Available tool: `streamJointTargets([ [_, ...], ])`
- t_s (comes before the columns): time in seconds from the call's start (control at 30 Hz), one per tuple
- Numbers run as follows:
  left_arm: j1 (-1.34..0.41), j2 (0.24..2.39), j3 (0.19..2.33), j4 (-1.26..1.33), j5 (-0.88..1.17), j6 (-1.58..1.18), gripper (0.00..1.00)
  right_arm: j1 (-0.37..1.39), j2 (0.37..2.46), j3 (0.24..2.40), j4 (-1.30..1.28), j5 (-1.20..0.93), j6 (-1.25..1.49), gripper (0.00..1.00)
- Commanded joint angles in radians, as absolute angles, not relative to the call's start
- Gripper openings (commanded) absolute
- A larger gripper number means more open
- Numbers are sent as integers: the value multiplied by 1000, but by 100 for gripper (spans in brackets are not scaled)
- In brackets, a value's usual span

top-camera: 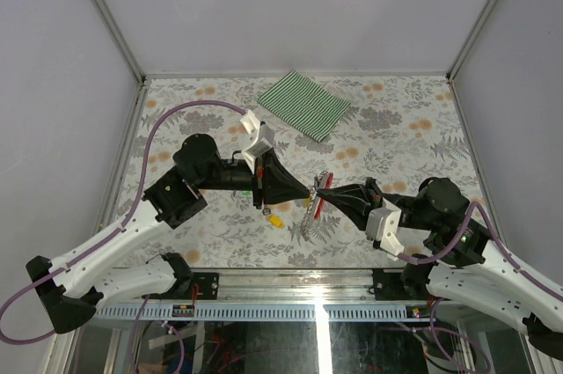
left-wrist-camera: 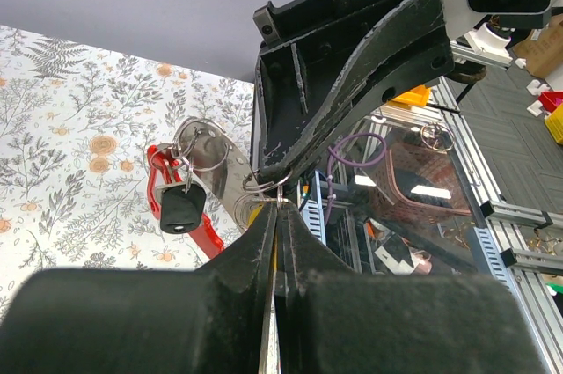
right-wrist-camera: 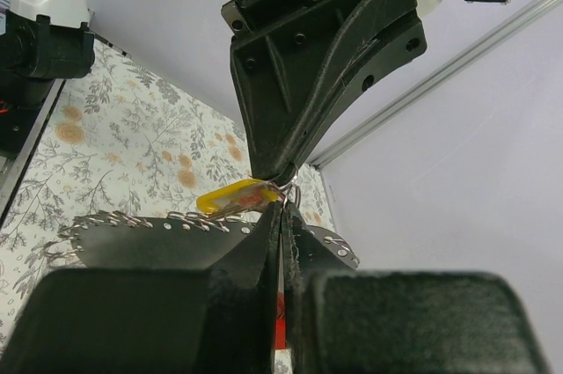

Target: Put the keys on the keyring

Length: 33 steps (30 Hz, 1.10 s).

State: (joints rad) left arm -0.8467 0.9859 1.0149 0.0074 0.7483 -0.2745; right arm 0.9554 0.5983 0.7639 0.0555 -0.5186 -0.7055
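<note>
Arms reach inward from the near edge, tips meeting above mid-table. Left gripper (top-camera: 310, 191) fingers are pressed together on a yellow key (right-wrist-camera: 230, 199). Right gripper (top-camera: 321, 188) fingers clamp the keyring (top-camera: 318, 204). A loose yellow key (top-camera: 275, 221) lies on the table (top-camera: 396, 128) beneath. The striped cloth (top-camera: 303, 103) lies beyond.

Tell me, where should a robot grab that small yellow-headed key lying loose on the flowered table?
The small yellow-headed metal key lies on the flower-patterned table, so a pinch straight down from above seems best. The jaws should close on the yellow plastic head, its broadest visible part.
</note>
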Motion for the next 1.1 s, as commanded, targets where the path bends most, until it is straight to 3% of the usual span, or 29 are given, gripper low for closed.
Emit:
streamJointTargets([
  [0.0,-852,973,1034,58,711,-268,0,962,601,814,85,-571,-689,0],
  [1.07,-852,989,1021,41,712,-268,0,961,583,812,190,-602,-603,0],
])
